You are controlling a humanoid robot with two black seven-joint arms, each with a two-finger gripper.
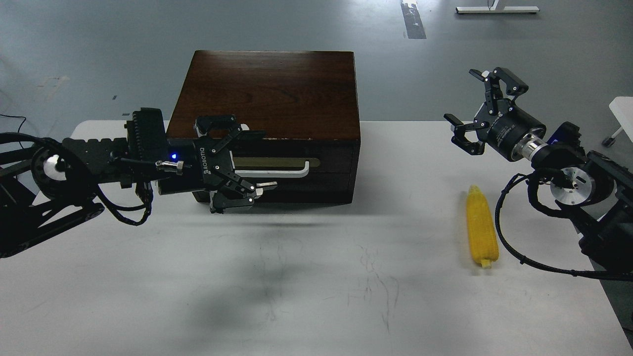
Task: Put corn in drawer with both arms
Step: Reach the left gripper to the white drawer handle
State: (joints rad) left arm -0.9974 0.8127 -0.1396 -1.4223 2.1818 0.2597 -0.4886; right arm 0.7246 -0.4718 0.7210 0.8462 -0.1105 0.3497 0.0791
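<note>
The drawer (296, 170) of the dark brown wooden box (272, 94) is closed; its white bar handle (277, 172) lies across a brass plate. My left gripper (254, 160) is open in front of the drawer's left end, its fingers above and below the left end of the handle, not closed on it. The yellow corn (481, 226) lies on the white table (316, 277) at the right, lengthwise, its stem toward me. My right gripper (470, 106) is open and empty, held in the air above and behind the corn.
The box stands at the table's back edge, left of centre. The table's right edge runs close to the corn and my right arm (573, 183). Grey floor lies behind the table, and a white object (624, 111) shows at the far right.
</note>
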